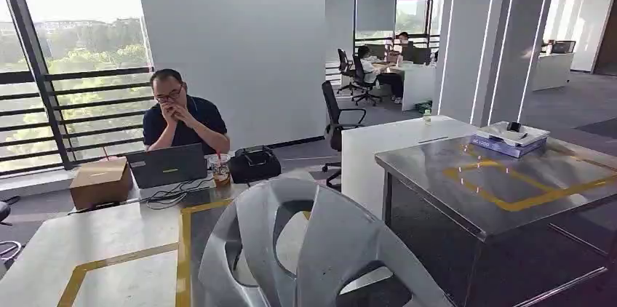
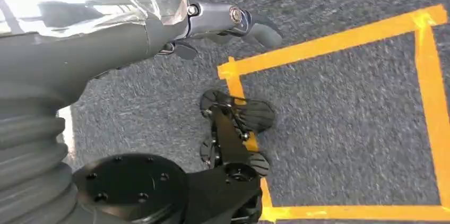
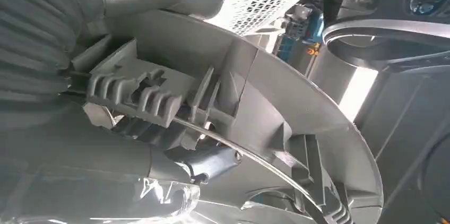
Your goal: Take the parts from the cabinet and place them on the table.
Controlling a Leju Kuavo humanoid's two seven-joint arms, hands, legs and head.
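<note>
The left hand (image 2: pixel 233 22) is a grey ribbed cover, shiny clear wrap over the silver forearm, and dark fingers with bare screw heads at the pivots. The right hand (image 3: pixel 207 163) at 6 o'clock looks the same: crinkly wrap, dark link.

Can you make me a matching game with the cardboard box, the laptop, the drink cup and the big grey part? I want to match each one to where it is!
Things:
1. cardboard box
2. laptop
3. drink cup
4. grey part

Places:
A. closest to the camera, bottom middle
B. between the laptop and the black bag
C. left of the laptop
D. in front of the seated person

Pairs: 1-C, 2-D, 3-B, 4-A
</note>
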